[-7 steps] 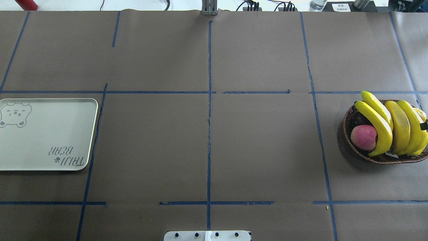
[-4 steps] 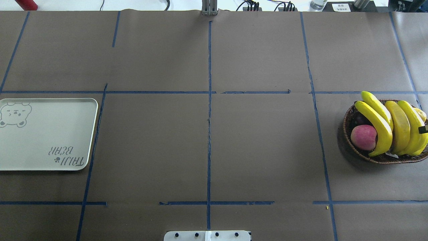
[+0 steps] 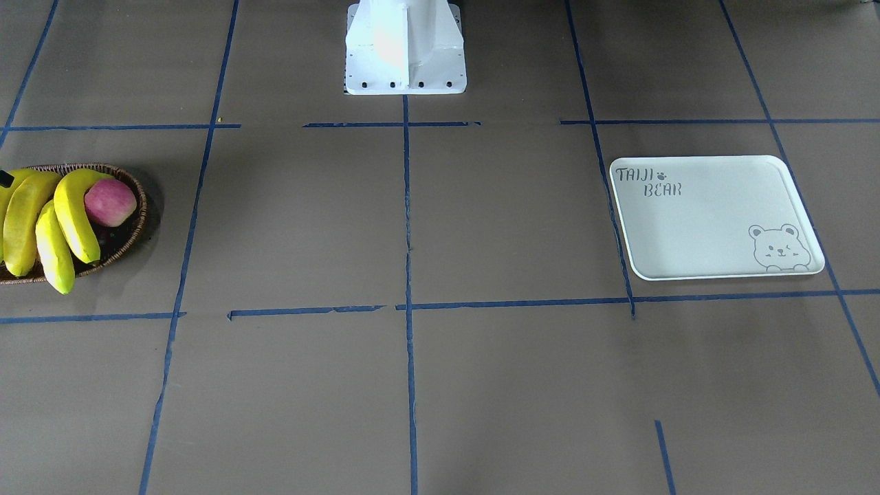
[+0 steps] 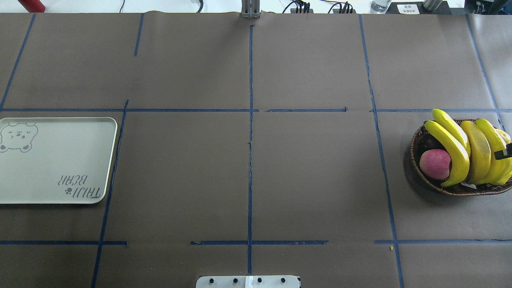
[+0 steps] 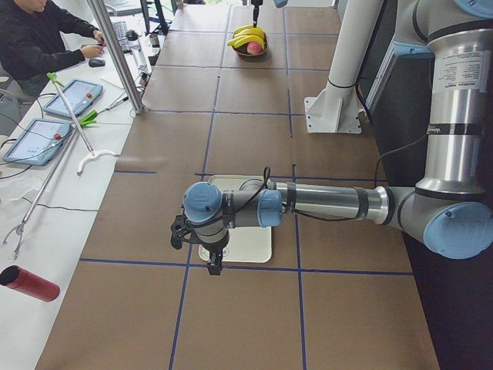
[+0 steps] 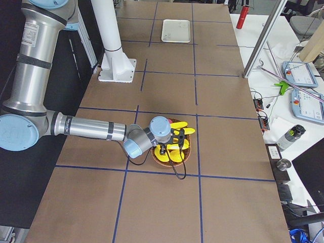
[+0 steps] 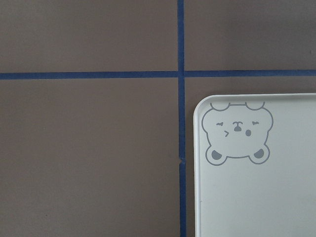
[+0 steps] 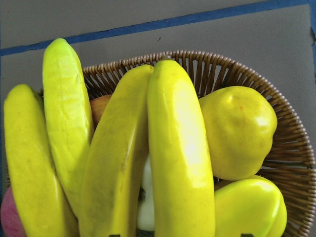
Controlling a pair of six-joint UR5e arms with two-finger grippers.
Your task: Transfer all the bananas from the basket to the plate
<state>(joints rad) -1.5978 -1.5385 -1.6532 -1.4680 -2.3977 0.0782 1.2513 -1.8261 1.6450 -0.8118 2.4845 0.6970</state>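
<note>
Yellow bananas (image 8: 177,148) in basket (image 8: 291,163), beneath right claw (image 6: 177,140)

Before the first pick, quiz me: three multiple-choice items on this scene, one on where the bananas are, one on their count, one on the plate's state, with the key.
1. Where are the bananas?
A: in the basket
B: lying beside it
C: stacked under it

2. How many bananas show in the overhead view?
A: two
B: four
C: six

3. What does the plate hold?
A: one banana
B: nothing
C: a cup

Key:
1 A: they lie across the wicker bowl, ends over its rim.
2 B: four yellow curves sit side by side.
3 B: its printed surface is bare in the overhead and front-facing views.
</note>
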